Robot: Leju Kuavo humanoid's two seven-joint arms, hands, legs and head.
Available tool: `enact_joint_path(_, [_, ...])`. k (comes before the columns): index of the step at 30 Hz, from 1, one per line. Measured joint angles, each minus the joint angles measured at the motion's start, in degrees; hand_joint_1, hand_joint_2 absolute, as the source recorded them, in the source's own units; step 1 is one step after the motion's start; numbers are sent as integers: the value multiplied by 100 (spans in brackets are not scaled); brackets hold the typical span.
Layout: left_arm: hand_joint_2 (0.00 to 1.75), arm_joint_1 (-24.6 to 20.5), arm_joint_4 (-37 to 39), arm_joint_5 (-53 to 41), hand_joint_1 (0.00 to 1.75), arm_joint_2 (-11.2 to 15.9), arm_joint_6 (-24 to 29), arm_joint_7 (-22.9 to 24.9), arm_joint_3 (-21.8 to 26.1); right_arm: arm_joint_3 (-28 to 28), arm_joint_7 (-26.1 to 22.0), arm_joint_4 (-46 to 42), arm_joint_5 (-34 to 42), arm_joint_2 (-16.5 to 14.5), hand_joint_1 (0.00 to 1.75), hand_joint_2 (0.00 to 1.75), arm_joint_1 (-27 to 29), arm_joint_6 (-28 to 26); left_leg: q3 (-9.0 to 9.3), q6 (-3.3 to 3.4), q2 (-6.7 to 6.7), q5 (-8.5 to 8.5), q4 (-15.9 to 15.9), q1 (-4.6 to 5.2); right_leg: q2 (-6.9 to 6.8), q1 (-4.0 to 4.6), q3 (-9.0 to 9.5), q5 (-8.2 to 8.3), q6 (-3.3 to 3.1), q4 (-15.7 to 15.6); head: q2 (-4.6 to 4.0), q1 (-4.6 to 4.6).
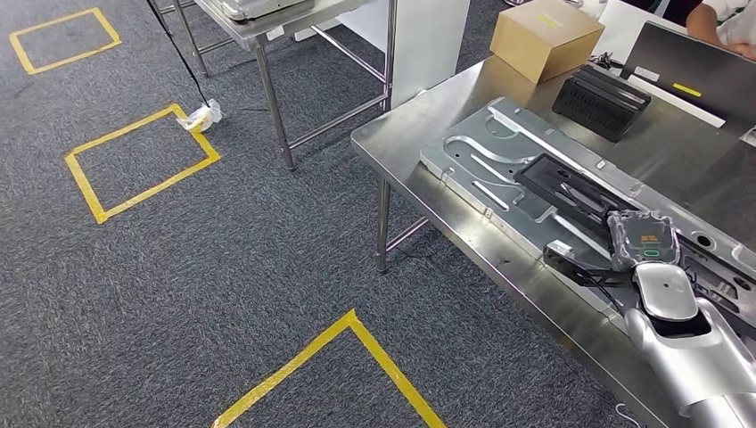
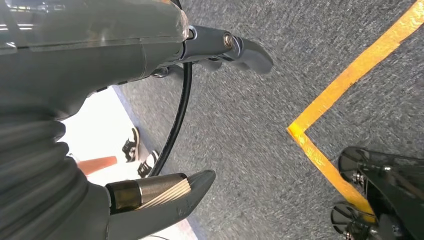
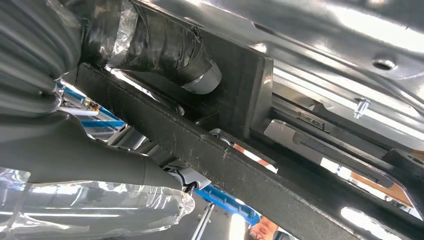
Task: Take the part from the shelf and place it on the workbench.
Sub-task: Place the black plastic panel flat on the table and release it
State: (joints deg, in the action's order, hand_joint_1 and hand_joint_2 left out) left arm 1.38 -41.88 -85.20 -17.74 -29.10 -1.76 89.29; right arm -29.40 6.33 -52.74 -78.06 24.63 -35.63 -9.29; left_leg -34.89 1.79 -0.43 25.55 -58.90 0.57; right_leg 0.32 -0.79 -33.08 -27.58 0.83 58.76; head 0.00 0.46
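The part is a black metal bracket (image 1: 571,263) over a large grey fixture plate (image 1: 499,152) on the steel workbench. My right hand (image 1: 637,254) reaches over the bench and grips the bracket. In the right wrist view the black bracket (image 3: 240,165) runs between the taped thumb (image 3: 165,55) and the grey fingers (image 3: 100,165), just above the shiny plate. I cannot tell whether it touches the plate. My left hand (image 2: 100,65) hangs over the grey carpet with its fingers apart and holds nothing.
The black frame over the plate is the part I grip. Farther back stand a cardboard box (image 1: 546,36), a black ribbed block (image 1: 602,102) and a dark panel (image 1: 704,71). A person (image 1: 727,22) sits behind the bench. A second steel table (image 1: 267,27) stands left; yellow tape (image 1: 143,165) marks the carpet.
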Motion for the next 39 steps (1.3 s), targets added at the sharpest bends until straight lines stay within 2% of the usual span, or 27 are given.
enact_joint_path(3, [175,1,1,28,0,1,-6,39,0,0,-3,37,1,-22,175,175,2,0,0,6,0,-3,-2,0,0,1,0,3,8,-1,0,0])
enact_joint_path(7, [175,1,3,31,0,1,-10,51,0,0,-5,64,1,-39,0,0,1,-1,2,10,0,-8,-2,-2,0,4,-1,4,11,0,0,0])
enact_joint_path(11, [0,1,26,-7,0,19,-86,53,0,0,-22,87,7,-52,0,0,-10,-2,4,11,1,-10,-1,-8,0,10,1,4,10,2,0,0])
enact_joint_path(31, [0,6,158,32,0,86,-83,118,0,0,-160,132,276,-149,0,0,-23,-183,7,10,1,-11,-1,-8,0,9,7,4,11,3,0,0])
enact_joint_path(34, [0,8,159,60,0,86,-117,130,0,0,-250,-156,489,-191,0,0,41,-207,8,10,4,-11,-1,-9,1,10,7,4,11,3,0,0])
enact_joint_path(39, [0,10,158,96,0,84,-195,153,0,-23,-274,-1151,722,-309,0,0,166,-211,10,10,5,-11,0,-10,3,12,5,4,10,6,0,0])
